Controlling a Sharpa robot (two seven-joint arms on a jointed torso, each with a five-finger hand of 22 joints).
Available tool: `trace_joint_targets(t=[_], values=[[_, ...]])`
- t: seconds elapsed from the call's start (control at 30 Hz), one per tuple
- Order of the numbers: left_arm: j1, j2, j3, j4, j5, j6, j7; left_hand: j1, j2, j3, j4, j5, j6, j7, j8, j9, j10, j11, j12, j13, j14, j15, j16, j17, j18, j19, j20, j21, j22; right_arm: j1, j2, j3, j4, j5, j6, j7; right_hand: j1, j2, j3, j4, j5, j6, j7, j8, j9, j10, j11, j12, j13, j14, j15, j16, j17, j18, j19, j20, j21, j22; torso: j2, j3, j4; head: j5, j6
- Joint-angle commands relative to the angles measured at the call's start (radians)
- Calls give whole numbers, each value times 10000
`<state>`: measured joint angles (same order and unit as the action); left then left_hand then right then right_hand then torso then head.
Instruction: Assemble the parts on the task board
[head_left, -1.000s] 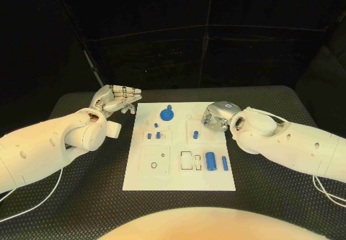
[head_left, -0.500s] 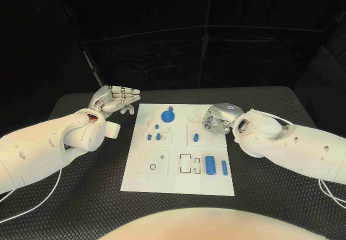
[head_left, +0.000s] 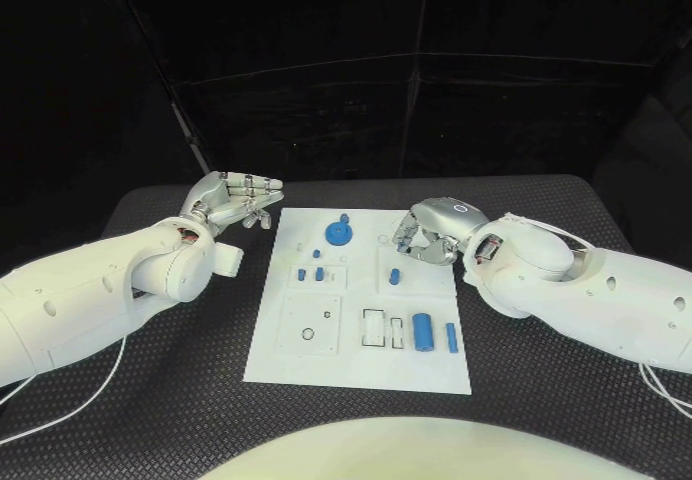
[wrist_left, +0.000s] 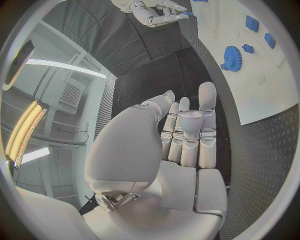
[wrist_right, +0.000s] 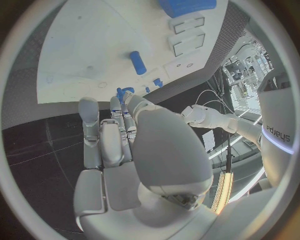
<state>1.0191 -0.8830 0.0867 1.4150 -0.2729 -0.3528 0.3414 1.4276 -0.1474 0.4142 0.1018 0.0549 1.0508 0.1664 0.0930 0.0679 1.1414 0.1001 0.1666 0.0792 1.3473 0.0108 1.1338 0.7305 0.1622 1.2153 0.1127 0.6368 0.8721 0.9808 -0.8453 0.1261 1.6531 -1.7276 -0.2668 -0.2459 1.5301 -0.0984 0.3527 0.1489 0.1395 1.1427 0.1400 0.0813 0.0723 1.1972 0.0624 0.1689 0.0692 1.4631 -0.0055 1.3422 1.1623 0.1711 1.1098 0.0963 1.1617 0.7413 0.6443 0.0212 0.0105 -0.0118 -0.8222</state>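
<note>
The white board (head_left: 361, 345) lies flat in the middle of the black counter (head_left: 548, 400). On the board's far part rests a blue gear (head_left: 336, 233); a blue cylinder (head_left: 423, 331) lies near its right edge, with small blue pieces (head_left: 310, 273) between them. The left robot hand (head_left: 231, 200) hovers just off the board's far left corner, fingers together and pointing right, holding nothing. The right robot hand (head_left: 430, 232) hangs over the board's far right corner, fingers curled inward, holding a small blue piece.

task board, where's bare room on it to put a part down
Bare white along the task board's near edge, below the blue cylinder, and at its far-right corner by the right hand. Crowded mid-board around the blue gear and small pegs.
</note>
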Motion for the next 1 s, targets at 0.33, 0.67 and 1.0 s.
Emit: trace_joint_targets(t=[0.33,0.67,1.0], values=[[15,97,13,34,41,91,71,67,63,12,-55,-25,-28,33,-25,-4,-76,-21,8,-11,-58,1,-54,-23,190,-80,-17,-67,-7,14,631,30,686,497,-396,402,-54,-21,127,-56,16,23,-15,13,-10,42,56,18,-11,404,-68,58,29,-176,88,-6,47,-23,9,-27,23,330,-18],[20,280,14,23,42,126,50,67,63,12,-55,-25,-28,33,-25,-4,-76,-21,8,-11,-58,1,-54,-23,190,-80,-17,-67,-7,-60,1549,-146,280,631,-299,802,-55,-16,185,-105,57,3,4,-7,-18,21,71,-5,-16,400,-60,55,15,-172,74,-5,30,-57,17,-27,14,958,-247],[31,451,16,19,42,150,38,71,65,14,-62,-26,-25,34,-22,-3,-87,-19,11,-12,-61,3,-55,-28,189,-80,-15,-65,-4,-493,2143,-382,-243,555,-177,1116,-51,-12,223,-147,83,-3,13,-17,-20,15,78,-16,-16,399,-55,59,18,-171,66,-3,22,-73,14,-17,13,1498,-505]])
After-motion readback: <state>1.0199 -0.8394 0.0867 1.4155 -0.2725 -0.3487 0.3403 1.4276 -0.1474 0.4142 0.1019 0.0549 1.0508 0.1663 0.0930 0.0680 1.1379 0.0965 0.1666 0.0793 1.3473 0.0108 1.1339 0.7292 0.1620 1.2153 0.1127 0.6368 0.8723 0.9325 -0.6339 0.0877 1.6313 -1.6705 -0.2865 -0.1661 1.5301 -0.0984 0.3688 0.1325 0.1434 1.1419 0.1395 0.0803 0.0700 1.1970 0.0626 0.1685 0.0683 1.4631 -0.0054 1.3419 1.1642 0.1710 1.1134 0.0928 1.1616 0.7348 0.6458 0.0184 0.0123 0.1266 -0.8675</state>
